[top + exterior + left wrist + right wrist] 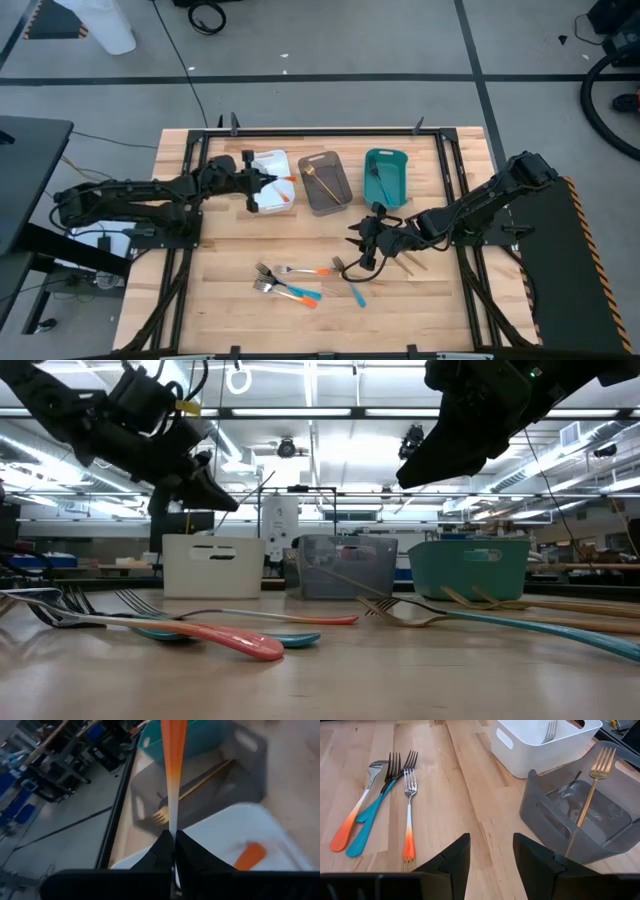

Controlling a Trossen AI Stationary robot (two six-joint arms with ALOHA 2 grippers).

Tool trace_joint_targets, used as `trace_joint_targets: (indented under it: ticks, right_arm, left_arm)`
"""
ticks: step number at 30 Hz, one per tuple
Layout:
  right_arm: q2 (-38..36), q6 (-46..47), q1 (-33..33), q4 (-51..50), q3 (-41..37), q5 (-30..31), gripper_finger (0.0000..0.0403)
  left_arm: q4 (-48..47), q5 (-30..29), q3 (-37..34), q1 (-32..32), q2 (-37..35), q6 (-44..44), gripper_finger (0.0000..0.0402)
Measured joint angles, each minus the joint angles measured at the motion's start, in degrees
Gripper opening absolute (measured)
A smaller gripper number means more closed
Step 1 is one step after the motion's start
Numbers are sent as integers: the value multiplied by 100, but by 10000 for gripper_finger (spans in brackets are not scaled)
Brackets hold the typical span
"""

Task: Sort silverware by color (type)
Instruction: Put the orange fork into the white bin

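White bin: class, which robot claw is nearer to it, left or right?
Left. The left claw is over the white bin, gripping an orange-handled utensil. The right claw hangs open farther off, above the table's loose cutlery.

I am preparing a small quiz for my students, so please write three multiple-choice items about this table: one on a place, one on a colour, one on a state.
1. Which rectangular bin holds the slim gold metal fork?
A. white
B. grey
C. teal

2. What colour is the handle of the utensil held by the left hand?
A. orange
B. teal
C. gold

3. In what state is the right hand?
A. shut on a fork
B. shut on a spoon
C. open and empty

Answers:
1. B: the fork lies inside the grey rectangular plastic bin.
2. A: the left wrist view shows both fingers closed on an orange-handled metal utensil.
3. C: the right wrist view shows its fingers apart, with only the wooden table between them.
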Motion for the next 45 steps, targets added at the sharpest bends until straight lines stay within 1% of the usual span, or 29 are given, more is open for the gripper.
trace_joint_targets:
  ticks: [2,7,11,16,20,23,29,33,38,45]
  right_arm:
    - [0,0,0,0,0,0,160]
    - [-2,-2,0,0,0,9,160]
    - [-2,-2,0,7,0,11,160]
    - [-2,-28,0,48,-2,11,160]
    - [-2,-46,0,79,-2,11,160]
    - [-2,-63,-2,85,-2,11,160]
    - [-2,-109,-7,89,-2,11,160]
    - [-2,-150,-7,91,-2,11,160]
    - [-2,-151,-7,92,-2,11,160]
    - [-2,-155,-7,92,-2,11,160]
  left_arm:
    - [76,-2,-89,186,2,274,14]
    - [-2,-3,-218,491,2,1651,14]
    - [-31,-2,-218,652,2,1923,14]
    - [-388,-1,-218,786,4,2971,14]
    - [-483,-15,-218,816,121,3070,14]
    - [-450,-21,-213,805,295,3267,14]
    - [-278,-23,-213,796,657,3329,14]
    - [-230,-41,-213,796,779,3687,14]
    - [-234,-327,-213,736,836,4025,14]
    - [-254,-643,-202,384,835,4321,14]
